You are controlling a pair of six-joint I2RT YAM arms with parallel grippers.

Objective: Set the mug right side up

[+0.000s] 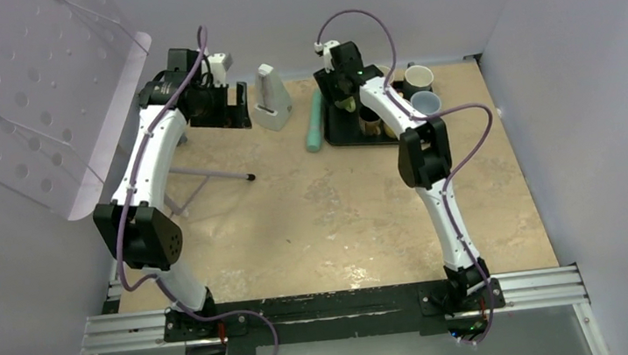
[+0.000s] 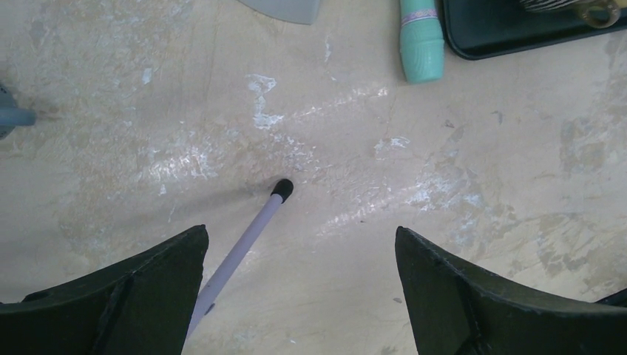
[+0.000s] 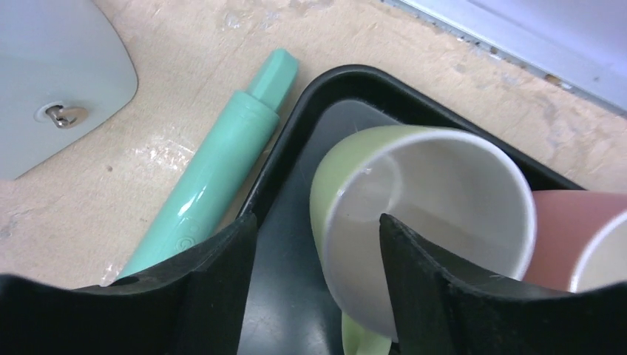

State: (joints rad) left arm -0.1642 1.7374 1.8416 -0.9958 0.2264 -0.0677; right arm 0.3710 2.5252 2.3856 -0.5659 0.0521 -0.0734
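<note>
- Bench (image 1: pixel 324 220): tan, scuffed top that carries the tray and everything else.
- Panel (image 1: pixel 29 93): clear perforated sheet, tilted, far left of the tray and raised off the bench.
- Tray (image 3: pixel 347 74): black, shallow, rounded corners; flat on the bench at its far side. Taken as the reference for all places here.
- Left tool (image 2: pixel 301 231): well left of the tray, beyond the stand, pointing down at bare bench. Its fingers are spread wide and nothing is between them.
- Right tool (image 3: pixel 316 222): over the tray's left end. Its fingers are spread, one across the mug's mouth and the other outside the mug's wall. A strip of tray shows between the outer finger and the wall, and no pinch can be seen.
- Stand (image 3: pixel 52 81): grey, with a rounded base, on the bench left of the tray and past the tube.
- Tube (image 3: pixel 214 177): teal stick lying flat on the bench just beside the tray's left rim and roughly along it.
- Rod (image 2: pixel 251 233): thin and pale with a black tip, well left of the tray, below the left tool.
- Mug (image 3: pixel 444 192): green outside and white inside, in the tray near its left end. Its mouth faces the wrist camera and its handle is toward the near side. I cannot tell whether it stands flat.
- Pink cup (image 3: pixel 569 229): in the tray, right against the mug.
- White cup (image 1: pixel 419 76): in the tray at its right end, mouth up.
- Blue cup (image 1: pixel 426 102): in the tray's right end, nearer than the white cup, mouth up.
</note>
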